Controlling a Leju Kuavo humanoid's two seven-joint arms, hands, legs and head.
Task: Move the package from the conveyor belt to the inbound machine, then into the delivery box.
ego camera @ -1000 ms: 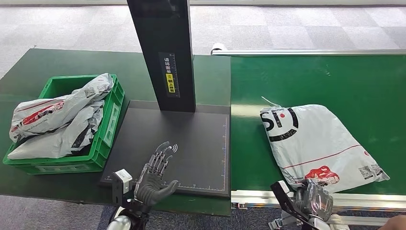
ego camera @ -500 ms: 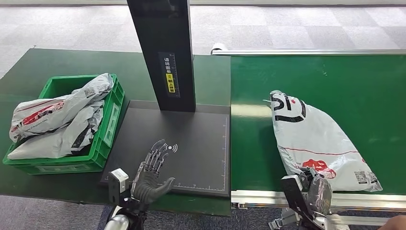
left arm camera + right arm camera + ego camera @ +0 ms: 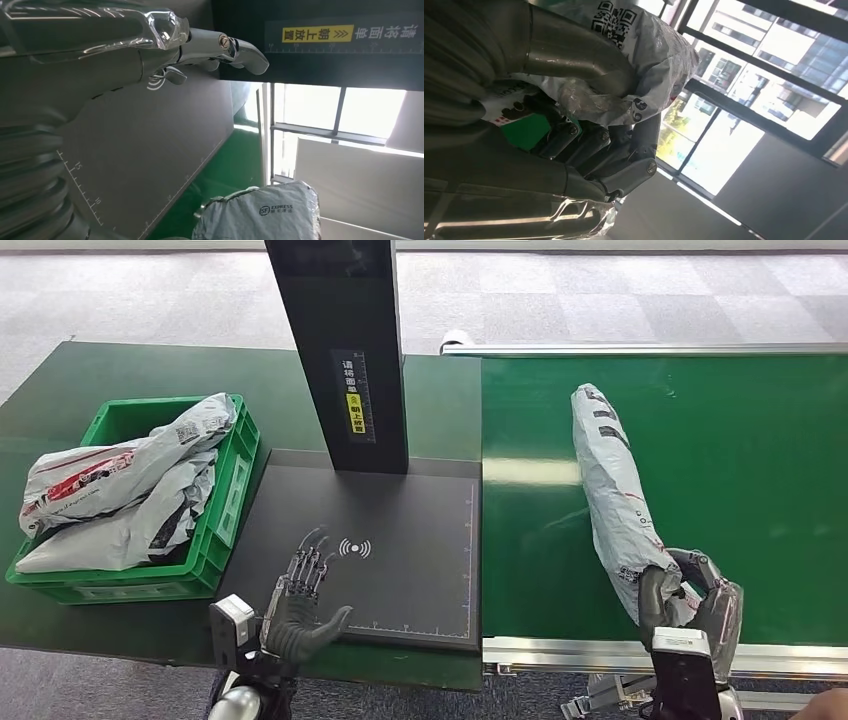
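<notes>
Gripping the package (image 3: 612, 480) at its near end, the right hand (image 3: 690, 602) has tipped it up on edge over the conveyor belt (image 3: 760, 440) — pickup done — while the left hand (image 3: 300, 602), fingers spread, hovers at 9 o'clock over the scanner plate (image 3: 420, 540).

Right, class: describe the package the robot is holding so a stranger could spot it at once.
Find the green conveyor belt on the right. Over it, the right hand grips the near end of a grey package, tilted up on edge. The other grey bags lie in the green crate.

A grey-white plastic mailer package (image 3: 612, 495) with black and red print is held up over the green conveyor belt (image 3: 760, 470); at nine o'clock, a bright green plastic crate (image 3: 232, 495).
</notes>
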